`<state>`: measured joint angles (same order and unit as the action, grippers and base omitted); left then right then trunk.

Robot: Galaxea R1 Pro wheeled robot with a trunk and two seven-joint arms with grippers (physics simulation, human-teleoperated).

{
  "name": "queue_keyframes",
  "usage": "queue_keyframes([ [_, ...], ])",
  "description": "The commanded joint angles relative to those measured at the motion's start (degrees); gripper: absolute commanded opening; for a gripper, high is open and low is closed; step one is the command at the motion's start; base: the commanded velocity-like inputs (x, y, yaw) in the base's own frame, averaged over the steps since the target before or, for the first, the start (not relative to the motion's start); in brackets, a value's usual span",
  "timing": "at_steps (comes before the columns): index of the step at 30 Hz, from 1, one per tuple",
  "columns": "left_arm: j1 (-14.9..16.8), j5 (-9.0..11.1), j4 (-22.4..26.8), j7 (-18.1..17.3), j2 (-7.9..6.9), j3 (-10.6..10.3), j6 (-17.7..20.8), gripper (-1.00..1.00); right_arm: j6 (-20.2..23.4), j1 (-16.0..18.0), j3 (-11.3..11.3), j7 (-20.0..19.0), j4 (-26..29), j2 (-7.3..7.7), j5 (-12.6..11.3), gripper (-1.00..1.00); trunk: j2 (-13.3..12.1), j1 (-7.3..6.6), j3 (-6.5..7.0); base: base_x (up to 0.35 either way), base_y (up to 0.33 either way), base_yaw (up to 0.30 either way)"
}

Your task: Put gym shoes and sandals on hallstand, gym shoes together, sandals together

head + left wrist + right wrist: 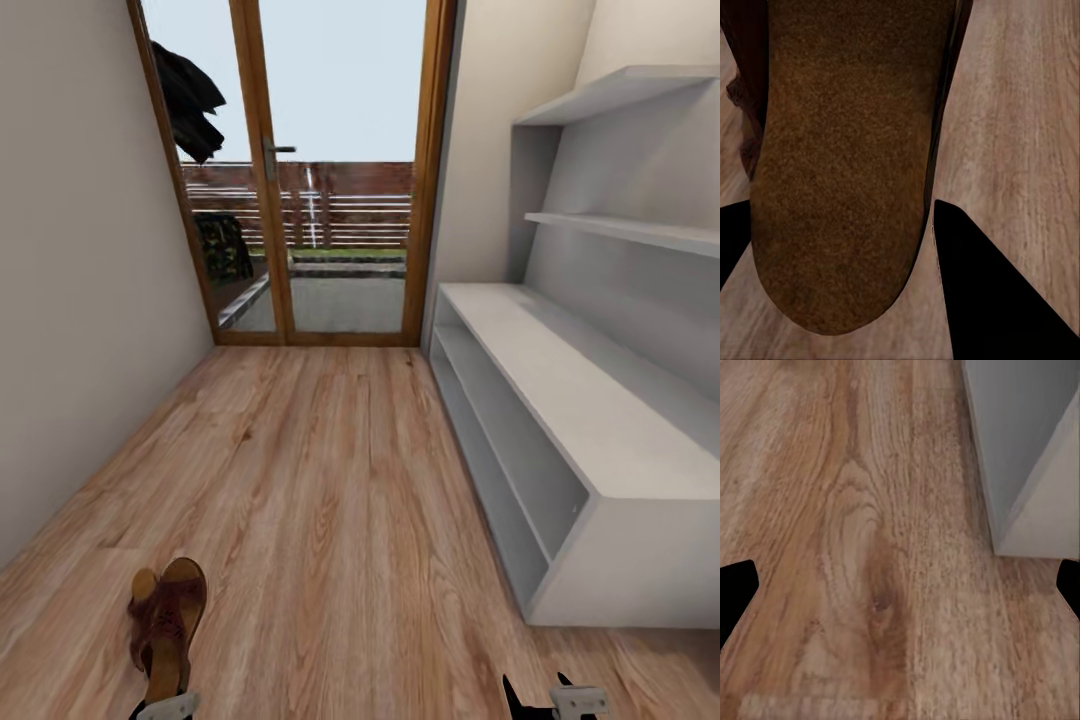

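Being pinched at the heel by the left claw (pixel 165 706), a brown sandal (pixel 172 620) is held over the corridor floor (pixel 330 500); likely light, flexible. Right claw (pixel 555 700) is spread wide, empty.

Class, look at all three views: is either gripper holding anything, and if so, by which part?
The left gripper grips a sandal across one rounded end of its sole; heel or toe cannot be told. The right gripper is open over bare floor.
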<state>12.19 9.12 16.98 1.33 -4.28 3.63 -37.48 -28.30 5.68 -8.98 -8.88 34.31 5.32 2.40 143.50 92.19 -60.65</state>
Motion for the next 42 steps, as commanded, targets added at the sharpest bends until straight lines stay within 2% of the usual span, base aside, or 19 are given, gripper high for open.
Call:
queue_keyframes([
  [1, 0.0, -0.1, 0.0, 0.2, -0.01, 0.0, -0.1, -1.00, -0.2, 0.0, -0.3, -0.4, 0.0, -0.04, 0.2, 1.00, 0.0, 0.02, -0.05, 0.340, -0.002, 0.000],
  [29, 0.0, 0.2, -0.1, 0.2, -0.02, 0.0, -0.1, -1.00, -0.2, 0.0, -0.3, -0.4, -0.2, -0.13, 0.2, 1.00, 0.0, 0.02, -0.08, 0.340, 0.000, 0.002],
  [42, 0.0, 0.2, 0.0, 0.2, -0.02, 0.0, -0.1, -1.00, -0.2, 0.0, -0.3, -0.4, -0.3, -0.22, 0.2, 1.00, 0.0, 0.02, -0.78, 0.340, 0.000, 0.160],
])
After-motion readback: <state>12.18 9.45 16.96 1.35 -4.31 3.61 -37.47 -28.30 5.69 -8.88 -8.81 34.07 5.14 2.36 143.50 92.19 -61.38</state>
